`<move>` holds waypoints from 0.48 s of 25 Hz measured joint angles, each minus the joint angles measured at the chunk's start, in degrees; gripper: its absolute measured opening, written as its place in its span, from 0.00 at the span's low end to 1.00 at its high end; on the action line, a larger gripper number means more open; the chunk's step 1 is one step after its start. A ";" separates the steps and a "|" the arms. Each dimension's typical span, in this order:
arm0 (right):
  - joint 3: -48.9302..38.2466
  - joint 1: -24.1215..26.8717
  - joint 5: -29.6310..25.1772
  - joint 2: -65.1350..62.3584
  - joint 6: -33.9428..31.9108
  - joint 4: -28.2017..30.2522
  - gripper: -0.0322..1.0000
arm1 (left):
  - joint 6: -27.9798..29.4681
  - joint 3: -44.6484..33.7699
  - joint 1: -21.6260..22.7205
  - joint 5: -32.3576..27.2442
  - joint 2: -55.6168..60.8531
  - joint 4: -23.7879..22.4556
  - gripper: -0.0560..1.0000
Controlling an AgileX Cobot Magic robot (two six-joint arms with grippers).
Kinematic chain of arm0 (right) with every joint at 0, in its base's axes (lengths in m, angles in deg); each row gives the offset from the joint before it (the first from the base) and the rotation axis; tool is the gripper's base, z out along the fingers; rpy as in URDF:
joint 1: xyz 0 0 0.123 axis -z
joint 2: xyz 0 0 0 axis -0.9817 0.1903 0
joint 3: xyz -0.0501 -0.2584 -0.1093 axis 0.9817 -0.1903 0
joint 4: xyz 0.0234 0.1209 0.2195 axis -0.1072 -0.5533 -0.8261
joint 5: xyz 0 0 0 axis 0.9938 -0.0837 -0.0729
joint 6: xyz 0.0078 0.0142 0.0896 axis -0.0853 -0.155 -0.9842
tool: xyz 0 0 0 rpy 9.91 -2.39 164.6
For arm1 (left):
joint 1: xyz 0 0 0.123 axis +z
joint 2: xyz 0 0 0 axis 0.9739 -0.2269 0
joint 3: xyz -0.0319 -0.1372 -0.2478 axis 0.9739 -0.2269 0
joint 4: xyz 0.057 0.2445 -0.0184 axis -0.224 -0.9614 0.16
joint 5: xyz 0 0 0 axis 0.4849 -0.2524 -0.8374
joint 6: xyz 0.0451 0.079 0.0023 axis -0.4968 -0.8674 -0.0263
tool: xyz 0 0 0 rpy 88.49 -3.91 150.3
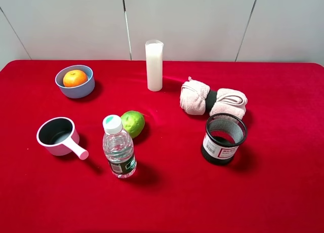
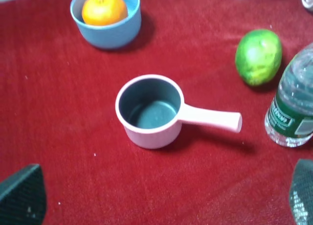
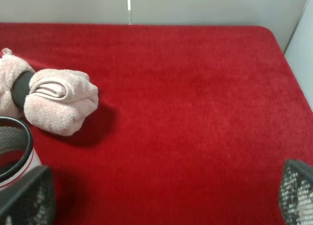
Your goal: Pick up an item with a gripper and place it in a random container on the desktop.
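The orange citrus fruit lies inside the light blue bowl at the back left of the red desktop. The left wrist view shows the fruit in the bowl too. My left gripper is open and empty, hovering over the cloth short of the pink cup, well away from the bowl. My right gripper is open and empty over bare cloth on the right side. Neither arm shows in the exterior high view.
A pink handled cup, a green lime and a water bottle stand front left. A white cylinder stands at the back. A rolled pink towel and a black mesh pen holder sit right of centre.
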 joint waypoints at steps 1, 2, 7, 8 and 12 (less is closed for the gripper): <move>0.00 0.00 0.00 0.00 0.00 0.00 0.70 | 0.47 -0.23 0.00 -0.11 0.00 0.12 0.99; 0.00 0.00 0.00 0.00 0.00 0.00 0.70 | 1.05 -0.53 0.00 -0.27 0.00 0.18 0.99; 0.00 0.00 0.00 0.00 0.00 0.00 0.70 | 1.79 -0.67 0.00 -0.34 0.00 0.18 0.99; 0.00 0.00 0.00 0.00 0.00 0.00 0.70 | 1.92 -0.67 0.00 -0.34 0.00 0.18 0.99; 0.00 0.00 0.00 0.00 0.00 0.00 0.70 | 1.92 -0.67 0.00 -0.34 0.00 0.18 0.99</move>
